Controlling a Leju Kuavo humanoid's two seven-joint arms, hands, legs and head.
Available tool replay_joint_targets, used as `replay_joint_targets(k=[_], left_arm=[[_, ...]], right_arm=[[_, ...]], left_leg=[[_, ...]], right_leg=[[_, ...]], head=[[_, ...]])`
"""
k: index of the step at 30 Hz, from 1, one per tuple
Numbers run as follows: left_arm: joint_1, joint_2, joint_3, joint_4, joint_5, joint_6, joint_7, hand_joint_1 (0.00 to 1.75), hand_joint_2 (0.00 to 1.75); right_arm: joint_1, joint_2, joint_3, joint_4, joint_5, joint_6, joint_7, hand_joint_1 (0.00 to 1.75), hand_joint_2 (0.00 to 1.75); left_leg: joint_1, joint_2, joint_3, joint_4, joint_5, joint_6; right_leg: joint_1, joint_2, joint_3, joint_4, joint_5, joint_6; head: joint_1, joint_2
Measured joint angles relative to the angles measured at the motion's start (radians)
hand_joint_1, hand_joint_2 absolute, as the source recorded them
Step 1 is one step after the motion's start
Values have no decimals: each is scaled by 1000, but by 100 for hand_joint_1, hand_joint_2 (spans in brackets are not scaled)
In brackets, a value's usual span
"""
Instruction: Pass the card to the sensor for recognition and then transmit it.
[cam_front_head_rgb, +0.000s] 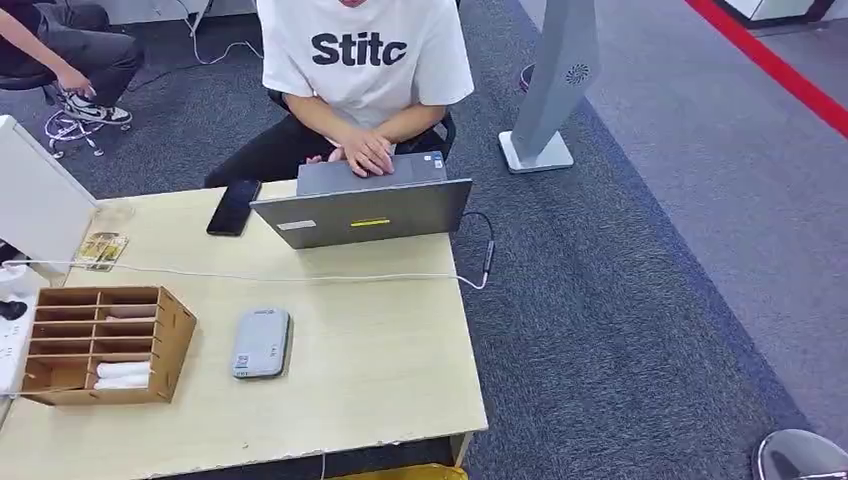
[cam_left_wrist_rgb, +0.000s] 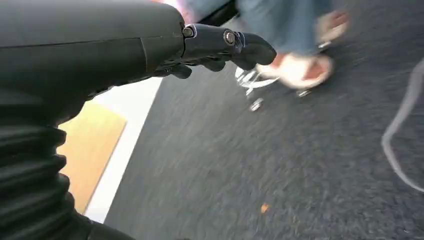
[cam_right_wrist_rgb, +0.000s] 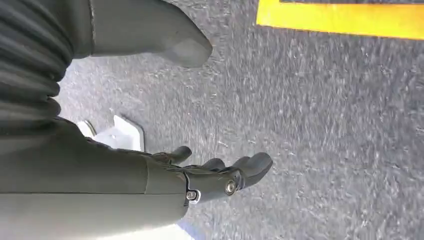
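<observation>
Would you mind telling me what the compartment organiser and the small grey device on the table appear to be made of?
The compartment organiser looks like thin unfinished wood, probably laser-cut plywood: pale brown faces, darker cut edges, slotted dividers. The small grey device looks like matte plastic: smooth rounded corners, even grey, no shine, with a small label at one end. The table looks like light wood-grain laminate, though I cannot be certain.

A grey, flat, rounded-rectangle sensor (cam_front_head_rgb: 261, 342) lies face up on the light wooden table (cam_front_head_rgb: 380, 350), just beside the open-fronted wooden rack (cam_front_head_rgb: 100, 343) and nearer the robot than the laptop (cam_front_head_rgb: 365, 205). A small label sits at its near end. In the rack's lower compartments lie pale, flat pieces (cam_front_head_rgb: 122, 375), stacked on their sides; these may be the cards, though the head view is too coarse to be sure.
</observation>
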Motion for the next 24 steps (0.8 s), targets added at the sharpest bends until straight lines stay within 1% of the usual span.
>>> replay_joint_targets(k=[1, 3, 6, 8, 10, 13, 17, 18, 19, 20, 24], left_arm=[[5, 6, -35, 11, 4, -3, -9, 0, 175], [11, 15, -66, 27, 8, -16, -10, 0, 175], [18, 19, -95, 42, 13, -53, 16, 0, 175], [20, 22, -95, 47, 54, -83, 23, 0, 175], [20, 23, -95, 51, 81, -97, 26, 0, 175], [20, 24, -95, 53, 89, -105, 29, 0, 175], [20, 25, -95, 56, 69, -105, 45, 0, 175], [20, 25, -95, 56, 69, -105, 42, 0, 175], [20, 25, -95, 56, 71, -106, 34, 0, 175], [20, 25, -95, 56, 69, -106, 22, 0, 175], [20, 25, -94, 56, 69, -101, 2, 0, 175]], right_arm=[[-1, 4, 0, 6, 0, -2, 0, 0, 175], [-1, 15, 0, 22, -7, -2, 2, 0, 175], [-1, 25, 0, 41, -24, -2, 18, 0, 175], [-1, 30, 0, 49, -33, -2, 22, 0, 175], [-1, 33, 0, 56, -36, -2, 24, 0, 175], [-1, 37, 0, 63, -45, -2, 24, 0, 175], [-1, 39, 0, 69, -43, -2, 31, 0, 175], [-1, 40, 0, 72, -41, -2, 31, 0, 0], [-1, 41, 0, 74, -40, -2, 31, 0, 0], [-2, 41, 0, 77, -42, -2, 31, 0, 175], [-3, 41, 0, 85, -46, -3, 31, 0, 175]], left_leg=[[0, 0, 0, 0, 0, 0], [0, 0, 0, 0, 0, 0], [0, 0, 0, 0, 0, 0], [0, 0, 0, 0, 0, 0], [0, 0, -1, 0, 0, 0], [0, 0, 0, 0, 0, 0], [0, 0, 0, 0, 0, 0], [0, 0, 0, 0, 0, 0], [0, 0, 0, 0, 0, 0], [0, -1, 0, 0, 0, 0], [0, 0, 0, 0, 0, 0]], right_leg=[[0, -1, 0, 0, 0, 0], [0, -1, 0, 0, 0, 0], [0, -1, 0, 0, 0, 0], [0, -1, 0, 0, 0, 0], [0, -1, 0, 0, 0, 0], [0, -1, 0, 0, 0, 0], [0, -1, 0, 0, 0, 0], [0, -1, 0, 0, 0, 0], [0, -1, 0, 0, 0, 0], [0, -1, 0, 0, 0, 0], [0, -1, 0, 0, 0, 0]], head=[[0, 0], [0, 0], [0, 0], [0, 0], [0, 0], [0, 0], [0, 0], [0, 0], [0, 0], [0, 0], [0, 0]])
